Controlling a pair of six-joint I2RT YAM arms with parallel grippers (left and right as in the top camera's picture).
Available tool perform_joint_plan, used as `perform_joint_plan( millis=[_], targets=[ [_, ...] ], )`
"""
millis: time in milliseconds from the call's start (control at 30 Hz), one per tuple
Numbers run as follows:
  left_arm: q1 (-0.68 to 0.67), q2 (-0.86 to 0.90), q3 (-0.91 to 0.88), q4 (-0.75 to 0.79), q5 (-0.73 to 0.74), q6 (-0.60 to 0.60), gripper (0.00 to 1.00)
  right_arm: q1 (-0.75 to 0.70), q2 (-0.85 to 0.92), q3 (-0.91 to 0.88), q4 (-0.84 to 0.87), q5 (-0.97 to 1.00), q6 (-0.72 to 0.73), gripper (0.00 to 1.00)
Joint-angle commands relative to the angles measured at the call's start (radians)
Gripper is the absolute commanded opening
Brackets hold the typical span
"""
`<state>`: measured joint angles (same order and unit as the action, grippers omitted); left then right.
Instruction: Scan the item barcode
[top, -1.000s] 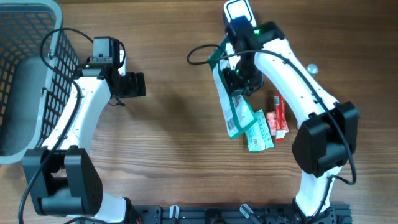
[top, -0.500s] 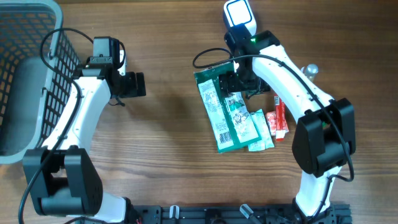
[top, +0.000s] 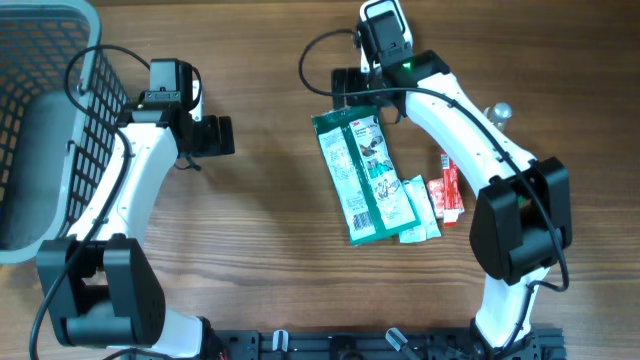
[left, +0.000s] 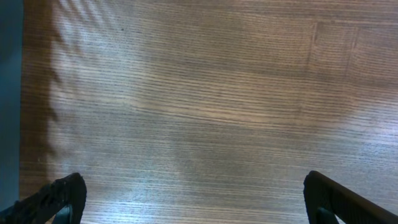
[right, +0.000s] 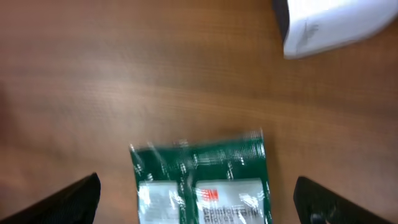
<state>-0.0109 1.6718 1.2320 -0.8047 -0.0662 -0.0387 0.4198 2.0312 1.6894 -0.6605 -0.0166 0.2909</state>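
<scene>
Right gripper (right: 196, 185): your tool stands spread wide and clasps nothing. It hangs above bare wood just beyond the far short end of the long green foil packet with a white printed panel (top: 355, 175).
Green packet: you will find it lying flat on the brown wooden table (top: 270, 230), free of both grippers. Its long side runs away from the arm bases at a slight tilt. Your right wrist view shows only its sealed far end and the start of the white panel, blurred.
Barcode: you cannot make one out on the packet's upturned face.
Small green-and-white sachet (top: 418, 212): touches the green packet's near right corner. You cannot tell which one overlaps.
Red-and-white flat packet (top: 447, 188): right of the green packet, just past the sachet.
White boxy object (right: 329, 22): beyond the green packet's far end and off to the right, cut by the frame edge.
Small silver round object (top: 500, 112): right of the green packet's far end, on the other side of the right arm.
Left gripper (top: 218, 135): your other tool also stands wide and empty, over wood well left of the green packet.
Grey plastic mesh basket (top: 95, 150): farther left of the green packet than the left gripper.
</scene>
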Motion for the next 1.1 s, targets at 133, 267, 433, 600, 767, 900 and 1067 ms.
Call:
perform_joint_plan(
  millis=[133,267,433,600,767,900,1067],
  targets=[
    [0.005,-0.002,0.009,0.004,-0.003,0.005,1.0,-0.008,0.009,0.001,0.055,0.016,0.004,1.0],
    [0.005,-0.002,0.009,0.004,-0.003,0.005,1.0,-0.009,0.015,0.001,0.056,0.016,0.004,1.0],
    [0.005,-0.002,0.009,0.004,-0.003,0.005,1.0,-0.006,0.012,0.001,0.056,0.016,0.004,1.0],
    [0.005,-0.002,0.009,0.003,-0.003,0.005,1.0,-0.006,-0.036,0.001,0.055,0.016,0.004,1.0],
    [0.005,-0.002,0.009,0.004,-0.003,0.005,1.0,-0.005,-0.182,0.001,0.055,0.016,0.004,1.0],
    [0.005,-0.002,0.009,0.003,-0.003,0.005,1.0,-0.005,-0.353,0.001,0.054,0.016,0.004,1.0],
    [0.005,-0.002,0.009,0.004,-0.003,0.005,1.0,-0.005,-0.631,0.001,0.032,0.023,-0.003,0.99]
  ],
)
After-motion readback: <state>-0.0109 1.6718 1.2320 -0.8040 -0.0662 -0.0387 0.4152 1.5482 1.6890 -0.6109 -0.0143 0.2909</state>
